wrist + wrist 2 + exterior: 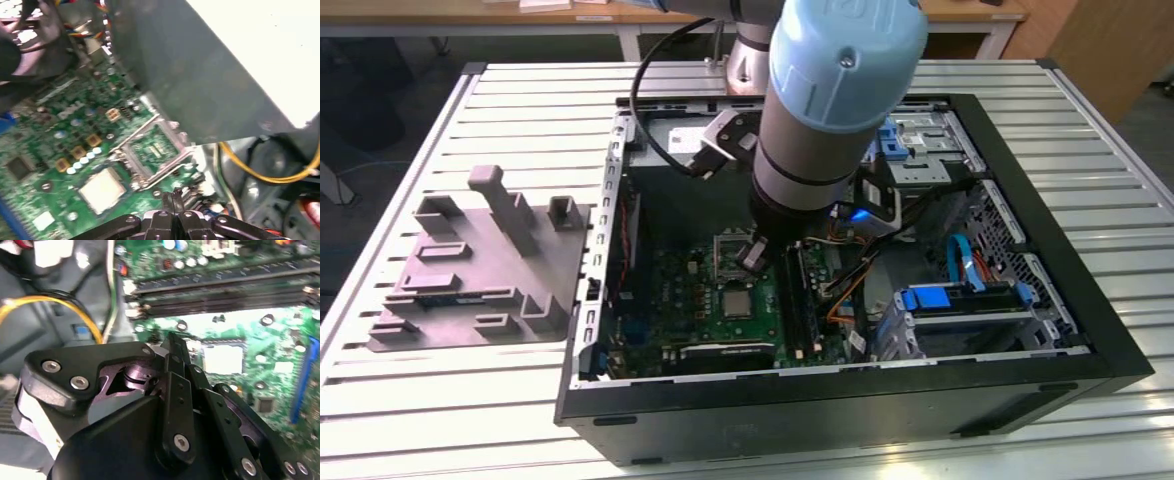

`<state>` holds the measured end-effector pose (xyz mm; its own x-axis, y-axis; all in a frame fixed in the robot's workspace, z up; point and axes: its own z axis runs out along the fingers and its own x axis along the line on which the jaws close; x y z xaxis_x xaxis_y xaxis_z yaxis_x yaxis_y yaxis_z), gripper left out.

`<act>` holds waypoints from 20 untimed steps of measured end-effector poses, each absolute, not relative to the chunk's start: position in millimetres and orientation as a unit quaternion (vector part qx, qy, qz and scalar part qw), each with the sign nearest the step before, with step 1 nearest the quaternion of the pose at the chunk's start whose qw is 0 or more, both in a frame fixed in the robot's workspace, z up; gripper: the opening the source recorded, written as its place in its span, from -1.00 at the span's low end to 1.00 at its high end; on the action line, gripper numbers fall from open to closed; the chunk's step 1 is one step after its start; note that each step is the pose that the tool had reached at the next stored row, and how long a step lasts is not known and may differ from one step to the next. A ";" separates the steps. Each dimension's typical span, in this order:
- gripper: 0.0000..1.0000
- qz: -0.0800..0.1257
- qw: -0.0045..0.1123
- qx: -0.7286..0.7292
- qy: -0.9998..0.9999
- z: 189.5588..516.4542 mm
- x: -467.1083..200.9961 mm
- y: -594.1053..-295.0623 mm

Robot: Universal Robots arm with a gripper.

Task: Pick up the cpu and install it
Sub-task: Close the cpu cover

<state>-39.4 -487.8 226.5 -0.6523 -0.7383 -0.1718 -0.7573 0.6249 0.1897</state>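
While the cpu (102, 190) lies flat on the motherboard (45, 150), the end effector (172, 197) hangs pinched together, empty.

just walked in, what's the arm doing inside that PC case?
The arm reaches down into the open computer case on the slatted table. Its gripper hangs just above the motherboard, fingers together and holding nothing, close to the open socket. The cpu lies flat in that socket.

Open computer case (1067, 330), grey fixture plate (474, 275)
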 end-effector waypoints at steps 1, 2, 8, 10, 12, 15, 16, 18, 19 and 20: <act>-0.79 0.127 0.040 -0.415 0.900 225.9 -38.7 -487.5; -0.79 0.129 0.041 -0.415 0.900 224.8 -38.2 -486.7; -0.79 0.138 0.046 -0.415 0.898 219.6 -37.4 -479.8; -0.79 0.141 0.047 -0.414 0.898 217.9 -36.9 -477.1; -0.79 0.142 0.048 -0.414 0.898 216.4 -35.9 -475.3; -0.79 0.143 0.048 -0.414 0.898 215.0 -35.1 -471.6; -0.79 0.143 0.048 -0.414 0.898 214.4 -35.1 -469.7; -0.79 0.146 0.049 -0.415 0.897 212.8 -35.0 -467.6; -0.79 0.148 0.050 -0.415 0.896 212.0 -35.1 -467.5; -0.79 0.151 0.051 -0.415 0.896 211.2 -35.1 -467.2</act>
<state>-35.1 -467.2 211.2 -0.6508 -0.7278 -0.2165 -0.7586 0.6106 0.2275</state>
